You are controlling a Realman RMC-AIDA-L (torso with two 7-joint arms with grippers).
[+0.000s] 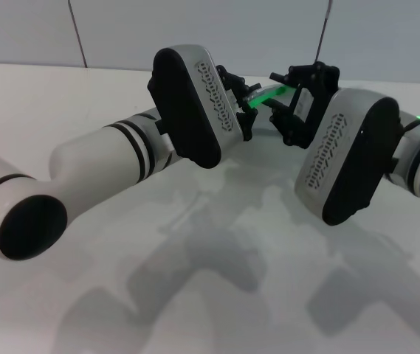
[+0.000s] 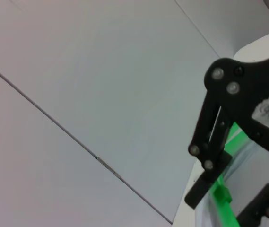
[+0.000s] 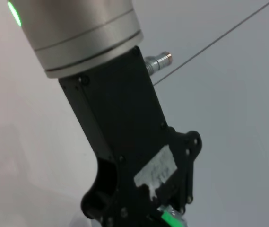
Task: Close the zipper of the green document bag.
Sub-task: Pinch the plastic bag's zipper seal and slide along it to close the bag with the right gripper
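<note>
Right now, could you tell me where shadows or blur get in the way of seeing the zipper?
Head view: arm shadows fall on the table, and the claws hide most of the zipper. Left wrist view: the zipper looks soft. Right wrist view: only a green sliver shows.

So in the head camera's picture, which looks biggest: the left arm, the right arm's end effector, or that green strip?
1. Left arm, though it is nearest the camera.
2. Right end effector.
3. The zipper, a short green sliver between both end effectors; the left end effector meets it.
</note>
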